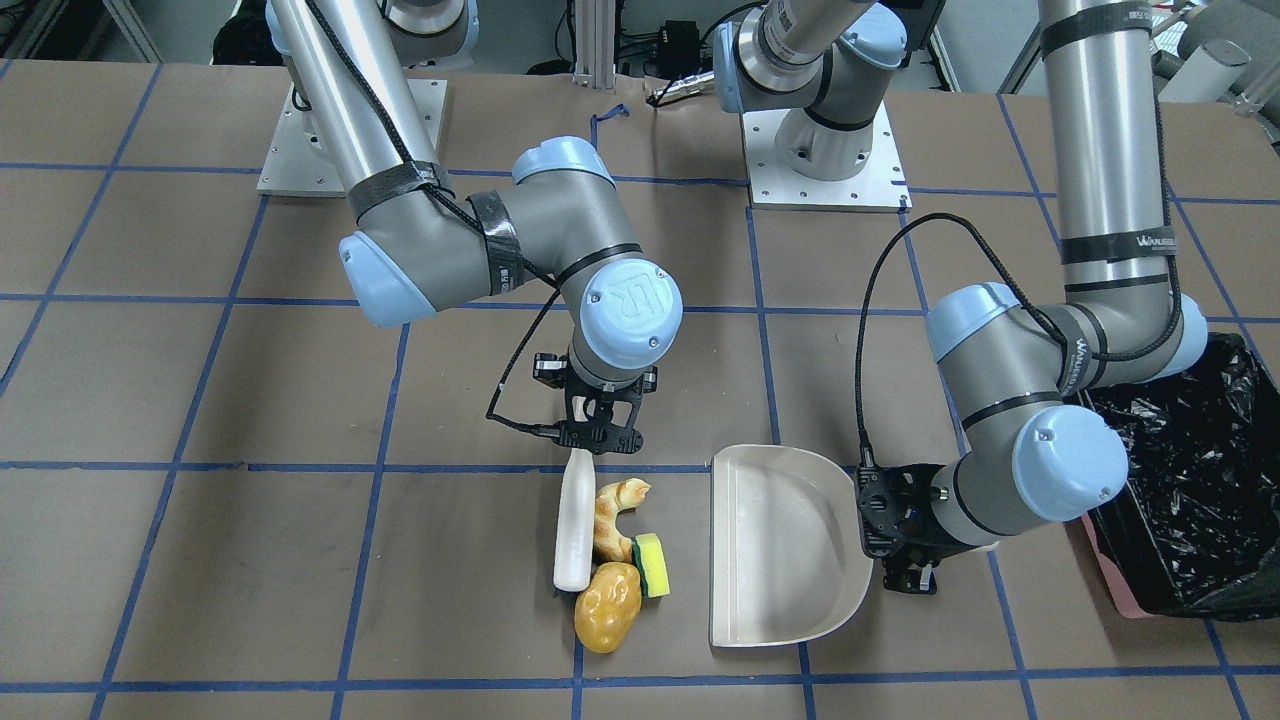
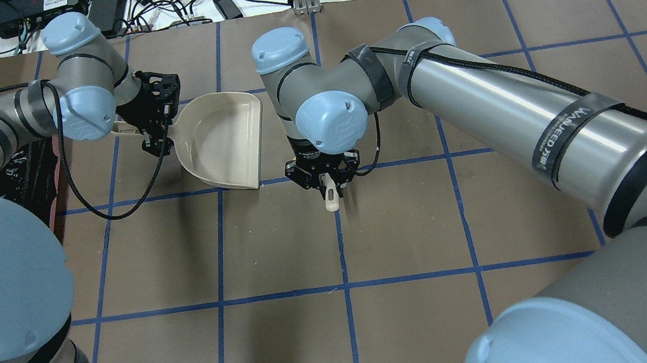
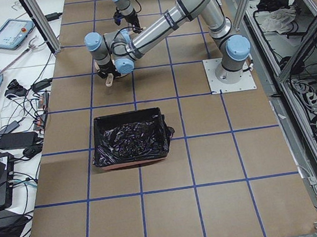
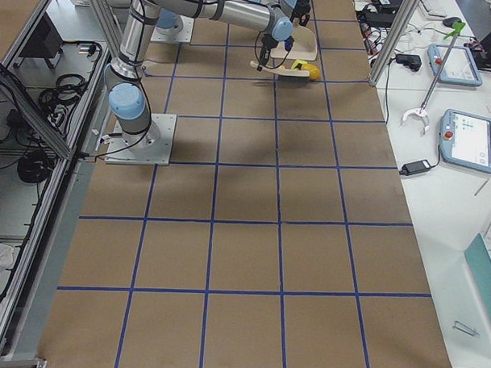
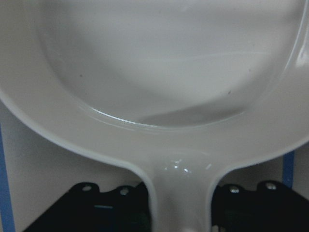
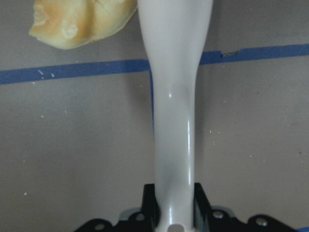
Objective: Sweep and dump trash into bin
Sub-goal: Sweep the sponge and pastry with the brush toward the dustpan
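Note:
My right gripper (image 1: 600,445) is shut on the handle of a white brush (image 1: 574,530) that lies against the table. Right beside the brush are the trash items: a golden croissant (image 1: 615,512), a yellow sponge with a green side (image 1: 652,564) and a glossy yellow-brown potato (image 1: 607,620). My left gripper (image 1: 885,530) is shut on the handle of the beige dustpan (image 1: 785,545), which rests flat with its open edge facing the trash, a short gap away. The pink bin with its black bag (image 1: 1200,480) stands beyond the left arm. In the overhead view the right arm hides the trash.
The brown table cover carries a grid of blue tape lines (image 1: 380,467). The two arm base plates (image 1: 825,150) sit at the robot's side of the table. The bin also shows in the exterior left view (image 3: 130,137), near the middle of the table.

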